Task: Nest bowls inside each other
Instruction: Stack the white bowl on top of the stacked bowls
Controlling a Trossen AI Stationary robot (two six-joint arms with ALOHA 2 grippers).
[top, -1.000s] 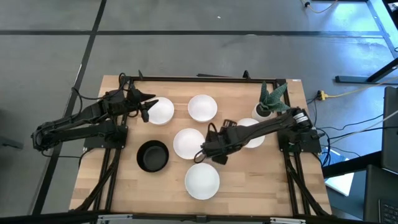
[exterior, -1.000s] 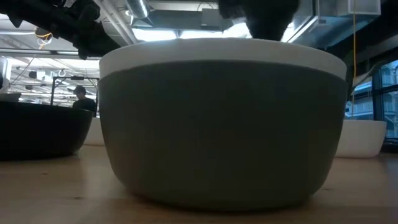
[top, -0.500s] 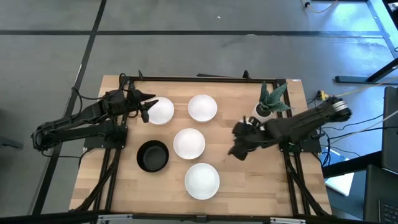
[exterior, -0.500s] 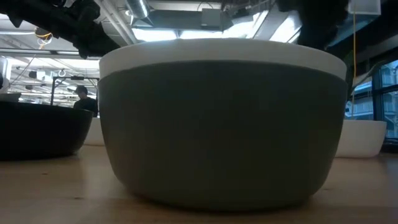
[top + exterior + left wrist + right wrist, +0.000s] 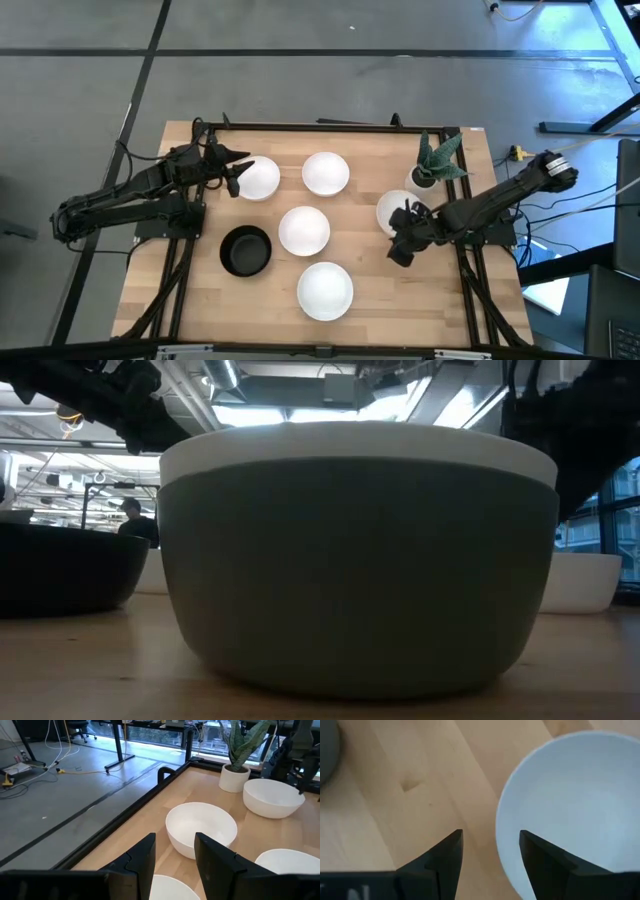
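We saw the right gripper (image 5: 400, 247) beside the right bowl (image 5: 394, 208), its fingers (image 5: 451, 854) open and empty, one on each side of the near rim. The other bowls lay apart: two white at the back (image 5: 326, 172), (image 5: 258, 178), one in the middle (image 5: 304, 229), one in front (image 5: 325, 290), and a black one (image 5: 245, 250). The left gripper (image 5: 232, 176) waited, open, at the back-left bowl. For a good grasp, we judged that the right fingers should go lower over the rim, one inside and one outside, then close firmly before lifting
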